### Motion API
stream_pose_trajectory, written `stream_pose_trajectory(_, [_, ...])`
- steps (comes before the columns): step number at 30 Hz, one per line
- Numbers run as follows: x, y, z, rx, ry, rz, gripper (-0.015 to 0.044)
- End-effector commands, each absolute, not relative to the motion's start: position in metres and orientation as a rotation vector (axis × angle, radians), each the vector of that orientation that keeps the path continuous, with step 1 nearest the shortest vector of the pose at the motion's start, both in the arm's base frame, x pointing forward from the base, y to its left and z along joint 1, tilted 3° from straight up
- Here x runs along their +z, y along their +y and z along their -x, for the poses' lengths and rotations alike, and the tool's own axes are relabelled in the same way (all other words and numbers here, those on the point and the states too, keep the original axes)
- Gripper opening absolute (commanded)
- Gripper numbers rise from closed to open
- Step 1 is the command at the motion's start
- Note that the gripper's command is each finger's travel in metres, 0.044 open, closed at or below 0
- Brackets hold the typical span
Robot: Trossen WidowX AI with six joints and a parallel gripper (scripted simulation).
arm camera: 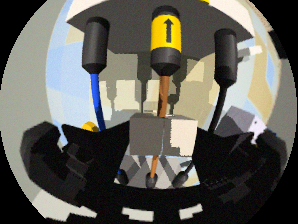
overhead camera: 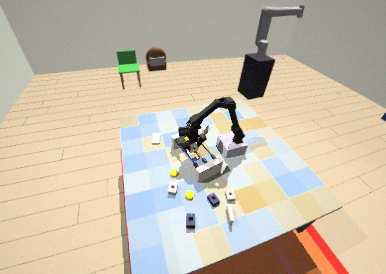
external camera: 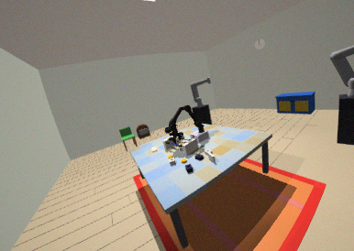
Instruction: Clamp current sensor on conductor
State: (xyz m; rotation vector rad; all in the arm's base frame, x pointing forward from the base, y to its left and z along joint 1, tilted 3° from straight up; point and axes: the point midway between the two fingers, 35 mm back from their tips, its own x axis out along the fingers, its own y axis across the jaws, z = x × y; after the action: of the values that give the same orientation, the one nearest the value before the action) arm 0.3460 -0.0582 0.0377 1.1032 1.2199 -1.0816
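My gripper (arm camera: 158, 123) (overhead camera: 192, 143) is shut on the current sensor, low between the end walls of the conductor rig. The sensor (arm camera: 146, 135) is a small grey block, its right part brightly lit, between both fingertips in the wrist view. The orange-brown conductor (arm camera: 163, 95) runs into its top and comes out below; a thin seam shows on the near face. This conductor's upper sleeve has a yellow band (arm camera: 159, 40) with a black arrow pointing up in the view. A blue conductor (arm camera: 95, 97) and a black conductor (arm camera: 220, 102) flank it. The sensor's own arrow and latch cannot be made out.
The rig's near wall (overhead camera: 210, 170) stands toward the table's front. Yellow discs (overhead camera: 173, 173) (overhead camera: 189, 195), dark blocks (overhead camera: 213, 199) (overhead camera: 190, 220) and pale blocks (overhead camera: 172, 187) (overhead camera: 230, 195) lie in front. A lilac box (overhead camera: 232, 147) is by the arm's base.
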Motion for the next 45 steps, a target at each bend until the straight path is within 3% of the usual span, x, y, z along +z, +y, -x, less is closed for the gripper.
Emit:
stream_pose_trajectory(1, [0.0431,-0.0652,-0.347,-1.088,1.188,-1.1,0.0])
stream_pose_trajectory(45, [0.0378,-0.0583,-0.346,-1.082,1.22,-1.103,0.0])
